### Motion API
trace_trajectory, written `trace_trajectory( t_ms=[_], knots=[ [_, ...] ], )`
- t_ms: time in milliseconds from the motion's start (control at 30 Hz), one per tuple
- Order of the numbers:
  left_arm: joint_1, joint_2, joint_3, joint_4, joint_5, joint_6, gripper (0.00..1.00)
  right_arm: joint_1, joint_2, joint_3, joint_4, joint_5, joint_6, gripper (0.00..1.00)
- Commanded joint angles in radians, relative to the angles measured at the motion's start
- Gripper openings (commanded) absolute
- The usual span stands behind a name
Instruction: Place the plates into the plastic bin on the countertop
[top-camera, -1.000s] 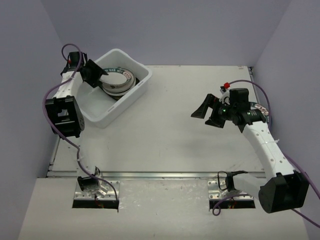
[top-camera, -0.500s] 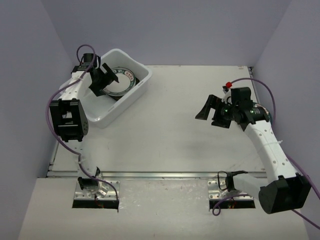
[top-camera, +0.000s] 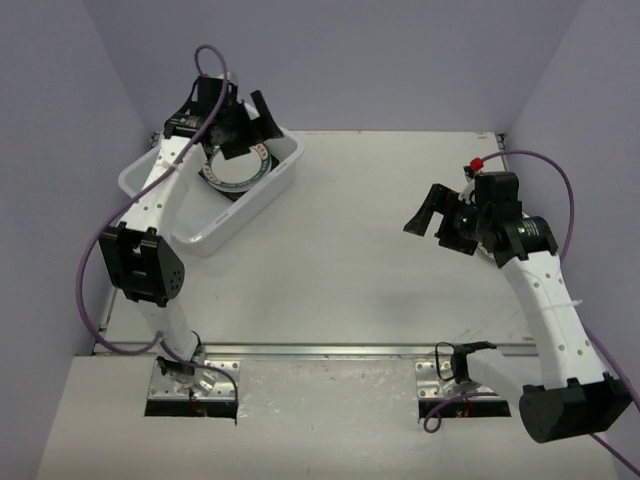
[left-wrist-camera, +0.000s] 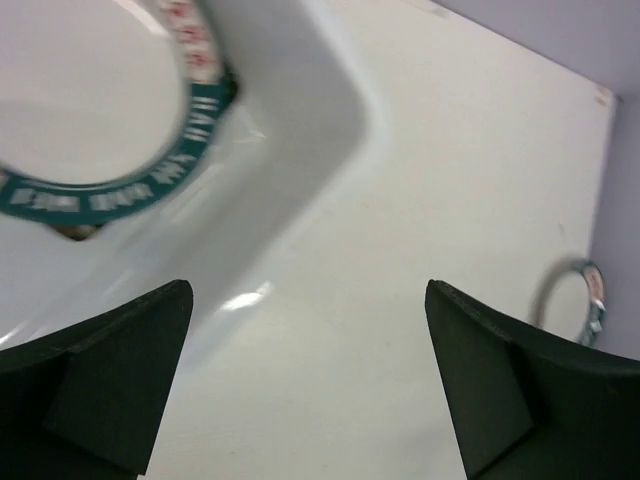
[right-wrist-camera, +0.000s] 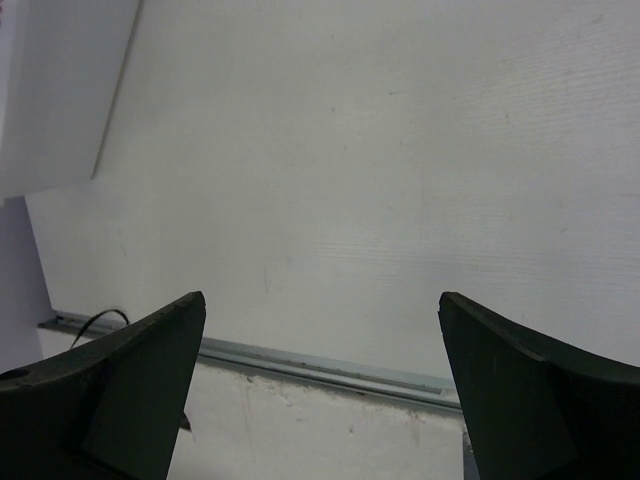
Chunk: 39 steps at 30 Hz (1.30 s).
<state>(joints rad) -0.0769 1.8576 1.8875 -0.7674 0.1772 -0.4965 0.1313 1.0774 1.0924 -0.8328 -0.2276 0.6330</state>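
The plastic bin (top-camera: 252, 205) stands at the far left of the countertop (top-camera: 360, 260). A stack of plates (top-camera: 236, 172) lies in it, the top one white with a teal-and-red ringed rim. In the left wrist view this plate (left-wrist-camera: 95, 110) shows at the upper left inside the bin wall (left-wrist-camera: 300, 110). My left gripper (top-camera: 253, 123) hangs open and empty over the bin's far right rim; it also shows in its wrist view (left-wrist-camera: 310, 400). My right gripper (top-camera: 440, 224) is open and empty above the countertop at the right, as in its wrist view (right-wrist-camera: 320, 390).
A small round teal-rimmed object (left-wrist-camera: 578, 300) shows at the right edge of the left wrist view, far across the countertop. The metal rail (top-camera: 320, 350) runs along the near edge, also in the right wrist view (right-wrist-camera: 300, 360). Purple walls close in the left, back and right.
My left gripper rose from inside the bin and swung to its far right rim. The right gripper drifted slightly right and back, still open.
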Motion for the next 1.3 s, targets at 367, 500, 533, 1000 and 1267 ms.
trace_trajectory(
  t_ms=[367,500,533,1000,1267],
  knots=[
    [-0.642,0.165,-0.298,0.733,0.265,-0.361,1.0,-0.005,-0.384,0.231,-0.128,0.214,0.204,0.99],
    [-0.756,0.465,-0.089,0.885,0.279,-0.546,1.0,-0.004,-0.427,0.207,-0.2,0.19,0.231,0.99],
    [-0.769,0.52,-0.034,0.897,0.274,-0.575,1.0,-0.004,-0.44,0.19,-0.205,0.188,0.242,0.99],
    [-0.824,1.023,0.485,1.056,0.066,-0.844,1.0,-0.004,-0.569,0.024,-0.249,0.229,0.27,0.99],
    [-0.787,0.773,0.366,0.898,0.032,-0.637,1.0,-0.004,-0.526,-0.051,-0.233,0.29,0.223,0.99]
  ],
)
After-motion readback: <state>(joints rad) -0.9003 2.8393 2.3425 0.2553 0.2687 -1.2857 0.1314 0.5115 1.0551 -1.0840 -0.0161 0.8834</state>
